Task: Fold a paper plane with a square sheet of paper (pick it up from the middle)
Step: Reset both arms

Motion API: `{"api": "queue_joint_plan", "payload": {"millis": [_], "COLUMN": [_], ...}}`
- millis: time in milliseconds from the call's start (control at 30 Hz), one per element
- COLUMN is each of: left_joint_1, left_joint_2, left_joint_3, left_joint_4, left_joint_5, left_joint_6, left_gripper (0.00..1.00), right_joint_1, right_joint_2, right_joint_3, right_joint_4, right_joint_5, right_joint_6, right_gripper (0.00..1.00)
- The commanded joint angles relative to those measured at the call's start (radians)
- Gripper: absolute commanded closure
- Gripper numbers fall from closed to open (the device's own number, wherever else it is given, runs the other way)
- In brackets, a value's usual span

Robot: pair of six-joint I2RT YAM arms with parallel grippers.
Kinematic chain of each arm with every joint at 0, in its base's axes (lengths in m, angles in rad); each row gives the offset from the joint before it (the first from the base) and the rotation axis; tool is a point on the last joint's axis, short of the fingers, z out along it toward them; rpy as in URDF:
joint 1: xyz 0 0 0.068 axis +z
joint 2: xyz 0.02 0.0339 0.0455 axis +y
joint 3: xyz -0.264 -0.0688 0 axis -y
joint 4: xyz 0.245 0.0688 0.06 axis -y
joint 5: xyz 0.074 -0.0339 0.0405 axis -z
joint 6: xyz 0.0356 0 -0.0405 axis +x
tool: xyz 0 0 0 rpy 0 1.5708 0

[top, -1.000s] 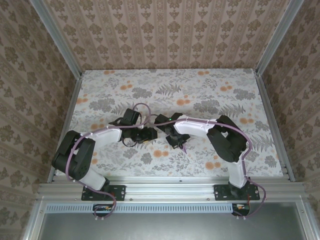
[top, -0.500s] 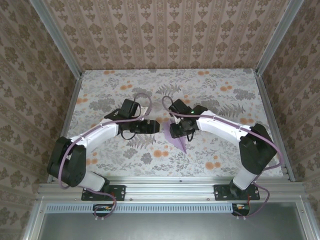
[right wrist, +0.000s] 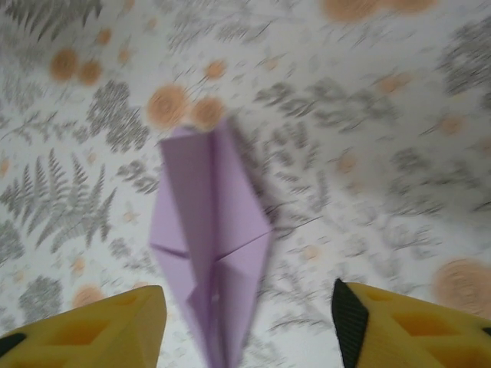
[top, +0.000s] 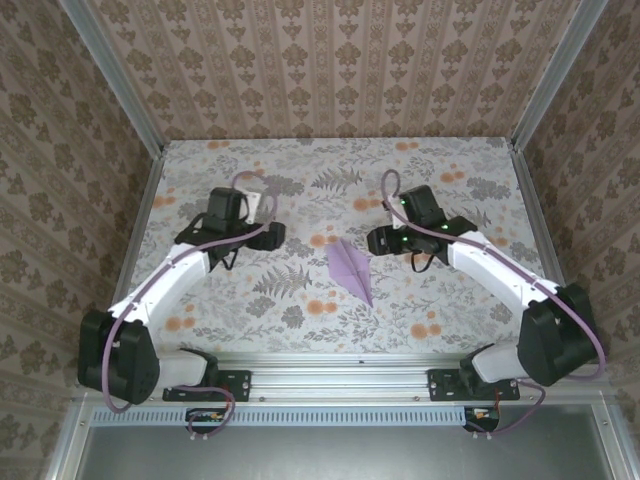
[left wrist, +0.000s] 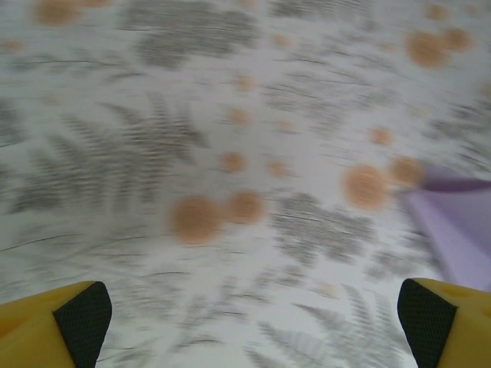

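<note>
1. Backed off from the centre to either side within the last second, letting go of the plane onto the table.
2. Probably means folding is finished, with only the retreat left.
3. Spread wide and empty at the left gripper; parted and empty too at the right gripper.
4. Lies flat mid-table between the two, apart from both — a narrow lilac dart with a centre crease and crisp wing folds, tip toward the near edge.
</note>
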Motion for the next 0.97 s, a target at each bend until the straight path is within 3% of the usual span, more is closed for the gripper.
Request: {"api": "queue_joint_plan", "payload": {"millis": [0,100,267,367,567,933], "left_joint_1": [0.085,0.159,0.262,0.277,0.285,0.295], "left_joint_2": [-0.024,-0.024,0.025,0.089,0.2,0.243], "left_joint_3": [-0.069,-0.121,-0.204,-0.243,-0.242,-0.228], "left_joint_4": [0.115,0.196,0.353,0.49,0.624,0.667], "left_joint_5": [-0.187,-0.264,-0.242,-0.227,-0.205,-0.138], "left_joint_6": [0.047,0.065,0.087,0.136,0.179,0.187], "left_gripper": [0.0,0.0,0.0,0.0,0.0,0.0], "right_joint_1": [-0.085,-0.179,-0.29,-0.344,-0.436,-0.465], "right_joint_2": [-0.054,-0.084,-0.124,-0.138,-0.03,0.08], "right_joint_3": [-0.076,-0.157,-0.31,-0.4,-0.459,-0.447], "right_joint_4": [0.161,0.263,0.456,0.614,0.817,0.982], "right_joint_5": [0.023,0.061,0.179,0.22,0.159,0.117], "right_joint_6": [-0.052,-0.063,-0.103,-0.1,-0.081,-0.092], "right_gripper": [0.34,0.3,0.19,0.0,0.0,0.0]}}
